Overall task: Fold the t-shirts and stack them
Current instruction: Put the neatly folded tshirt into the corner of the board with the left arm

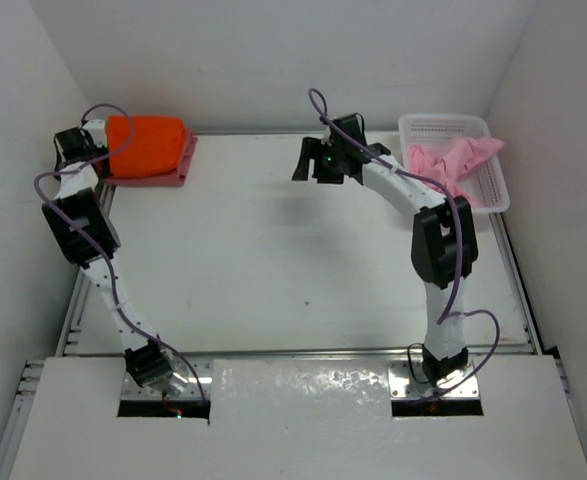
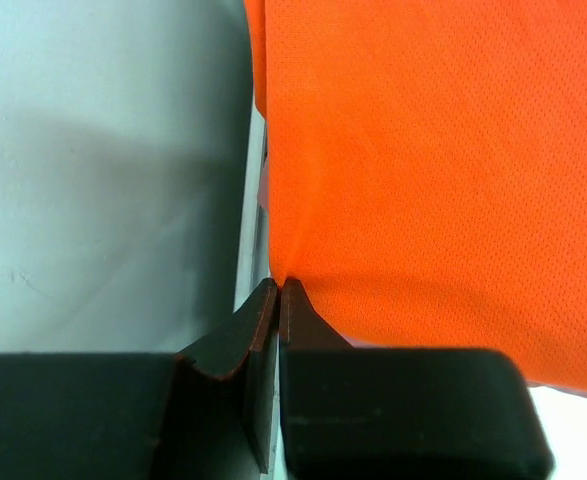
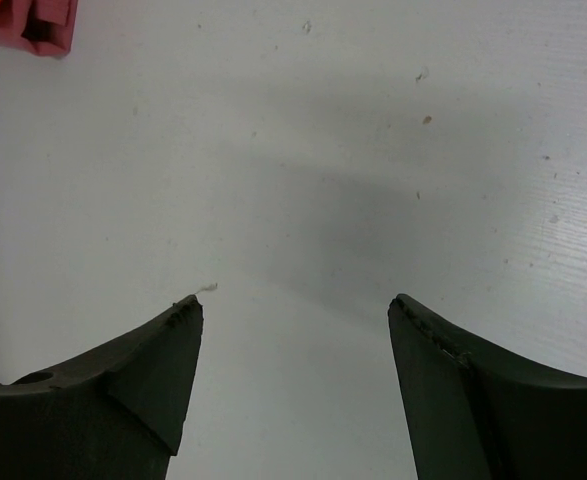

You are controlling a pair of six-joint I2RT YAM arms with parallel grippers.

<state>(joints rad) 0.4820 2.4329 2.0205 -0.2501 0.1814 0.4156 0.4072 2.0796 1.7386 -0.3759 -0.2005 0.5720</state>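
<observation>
you're tidying the stack, left fingers (image 2: 281, 298) pinching the edge of the orange t-shirt (image 1: 145, 145) atop the rose-red t-shirt (image 1: 163, 181) at the worktop (image 1: 273, 260) far-left corner, right fingers (image 1: 313, 163) hanging released, so i'm guessing you're letting go next and reaching for the pink t-shirt (image 1: 453, 160) in the basket (image 1: 443, 122).

White walls (image 1: 273, 60) on 3 sides, white tbl (image 1: 273, 260), even light

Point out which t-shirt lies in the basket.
The light pink t-shirt, crumpled in the white basket at far right. The orange t-shirt sits folded atop the rose-red t-shirt, far left.
</observation>
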